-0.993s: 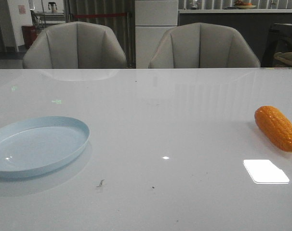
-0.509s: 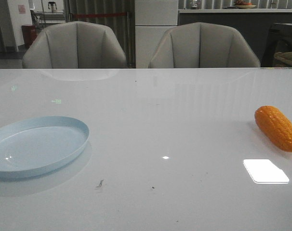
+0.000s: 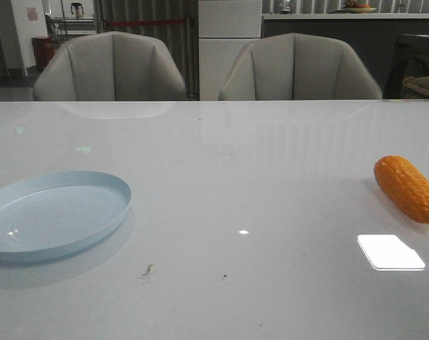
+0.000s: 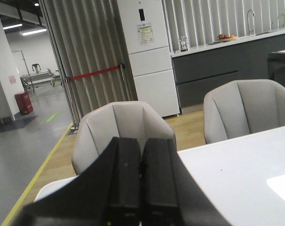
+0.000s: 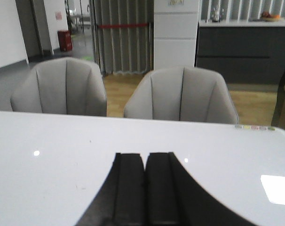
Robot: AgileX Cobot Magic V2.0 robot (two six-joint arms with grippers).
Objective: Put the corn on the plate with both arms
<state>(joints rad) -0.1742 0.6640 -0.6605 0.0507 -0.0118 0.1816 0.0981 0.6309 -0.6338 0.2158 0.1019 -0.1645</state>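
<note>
Corn point(image 3: 407, 189), one; plate point(image 3: 53, 214), one; left pincer point(image 4: 141, 169) and right pincer point(image 5: 145, 181), both closed, empty.

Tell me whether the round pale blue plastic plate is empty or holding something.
Empty: the round pale blue plastic plate shows only bare blue inside.

Neither arm shows in the front view. In the left wrist view, the left gripper point(image 4: 141, 188) has its two black fingers point(image 4: 125, 181) pressed flat together with nothing between them, pointing level, away from the camera. In the right wrist view, the right gripper point(image 5: 145, 195) looks the same: fingers point(image 5: 129, 190) closed against each other, empty.
</note>
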